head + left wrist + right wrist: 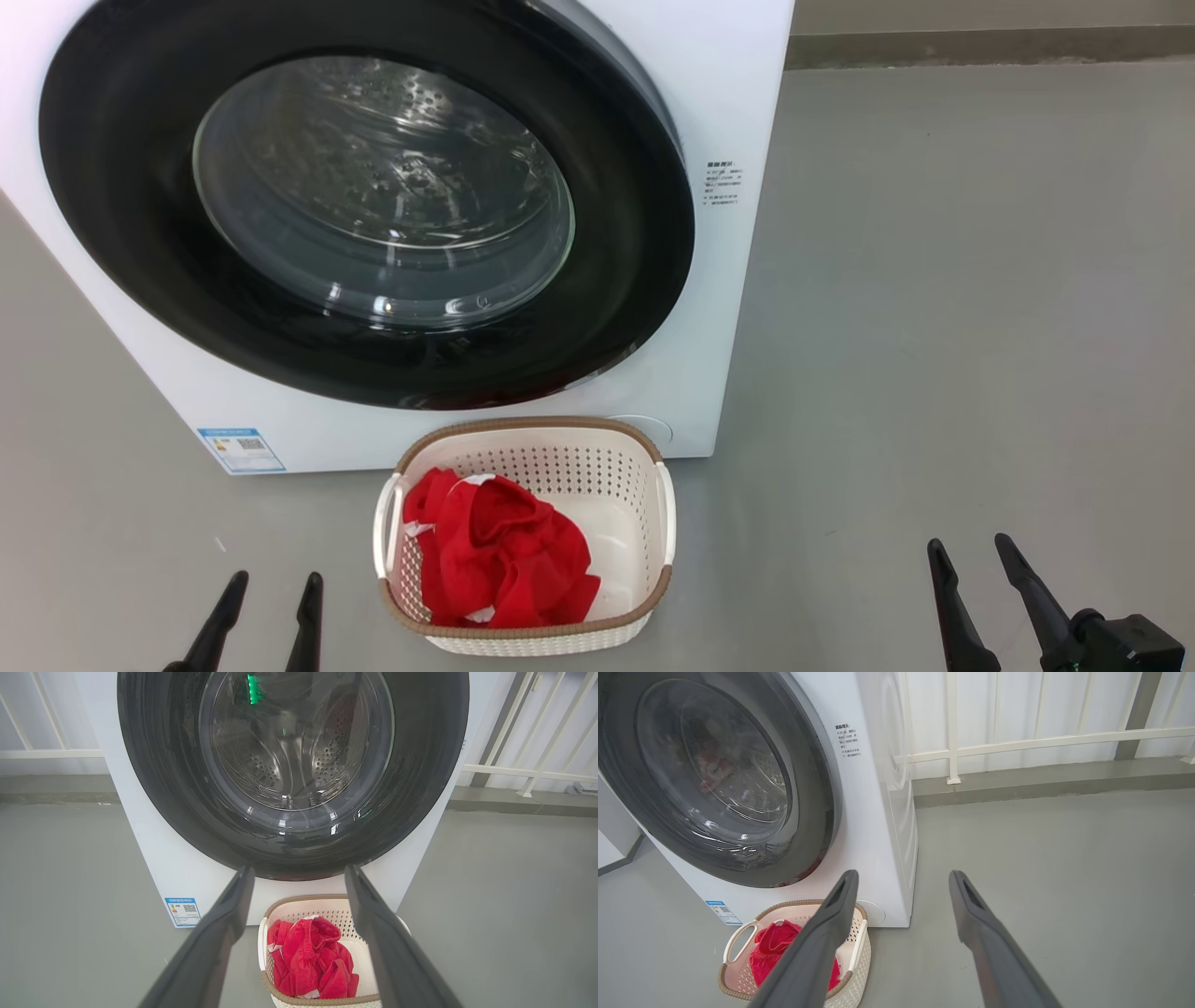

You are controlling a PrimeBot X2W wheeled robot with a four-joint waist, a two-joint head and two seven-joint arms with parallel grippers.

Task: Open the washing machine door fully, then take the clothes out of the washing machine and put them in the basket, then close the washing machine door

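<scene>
**Head view, read left to right.** The left gripper [278,577] is hanging low over the grey floor [934,327], its two long dark fingers spread wide and holding nothing.

Above it, the washing machine [728,93] is standing as a white, smooth-sided box, with a small blue label [241,450] sitting on its lower front. The washing machine door [121,205] is lying flat against that front and appears closed, though whether it is latched cannot be told. Its wide black rim is round and glossy. Its clear bulging glass centre [448,299] is showing the perforated steel drum [411,103] behind.

Just in front of the machine, the basket [560,467] is resting on the floor. It is cream plastic with perforated walls, a brown woven-look rim and a handle on each side. The clothes [499,551], soft crumpled red fabric with white patches, are lying inside it, heaped toward its left half.

At the right, the right gripper [969,543] is likewise standing fully open and empty, well apart from the basket.

**Judgement:** unloading and closing are looking complete. Should a final push on the door be needed, the door is lying ahead of and above both grippers. Being round, it offers no long axis, and the left gripper is the nearer.
</scene>
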